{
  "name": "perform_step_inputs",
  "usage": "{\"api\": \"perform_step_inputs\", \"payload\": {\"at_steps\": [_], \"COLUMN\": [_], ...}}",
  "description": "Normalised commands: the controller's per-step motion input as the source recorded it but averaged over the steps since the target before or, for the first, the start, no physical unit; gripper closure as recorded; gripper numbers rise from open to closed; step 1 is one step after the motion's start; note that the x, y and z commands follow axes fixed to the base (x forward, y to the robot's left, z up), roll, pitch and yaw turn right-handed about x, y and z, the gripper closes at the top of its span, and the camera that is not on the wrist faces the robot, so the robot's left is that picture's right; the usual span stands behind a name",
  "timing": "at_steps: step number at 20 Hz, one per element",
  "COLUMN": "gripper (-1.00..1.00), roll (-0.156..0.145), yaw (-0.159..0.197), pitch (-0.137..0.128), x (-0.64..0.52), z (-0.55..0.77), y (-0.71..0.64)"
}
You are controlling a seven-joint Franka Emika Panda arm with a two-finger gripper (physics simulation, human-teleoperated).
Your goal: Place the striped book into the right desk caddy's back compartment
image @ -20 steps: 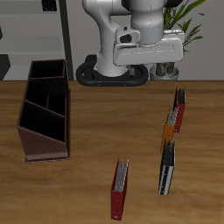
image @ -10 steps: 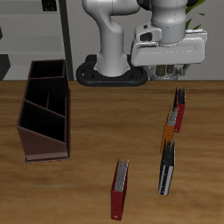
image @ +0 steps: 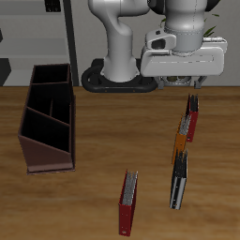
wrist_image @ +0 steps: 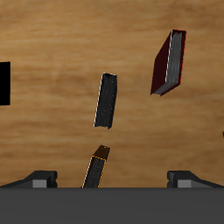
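The striped book [image: 178, 181] stands on its edge near the table's front, with an orange book [image: 179, 142] and a red book [image: 190, 119] in a row behind it. In the wrist view the striped book [wrist_image: 106, 99] shows its dark page edges, apart from the orange book [wrist_image: 96, 166]. My gripper [image: 184, 82] hangs open and empty above the back end of that row, well clear of the books. Its fingertips [wrist_image: 39, 178] show wide apart in the wrist view. The right desk caddy [image: 47, 117] stands far across the table, dark reddish-brown with inner dividers.
A second red book [image: 127, 202] stands near the front edge beside the striped book, and shows in the wrist view too [wrist_image: 170, 61]. The robot's base [image: 117, 80] sits at the back, with a plant [image: 202, 14] behind it.
My gripper has swung sideways away from the caddy's side and now sits over the far end of the book row. The books and caddy have not moved.
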Motion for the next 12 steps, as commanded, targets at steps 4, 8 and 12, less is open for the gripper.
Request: {"api": "perform_step_inputs", "payload": {"at_steps": [4, 8, 12], "gripper": [-1.00, -1.00, -1.00], "roll": [0.010, 0.001, -0.012], "yaw": [-0.032, 0.008, -0.001], "pitch": [-0.034, 0.010, 0.016], "x": [0.23, 0.35, 0.21], "z": [0.05, -0.08, 0.02], "y": [-0.09, -0.06, 0.00]}}
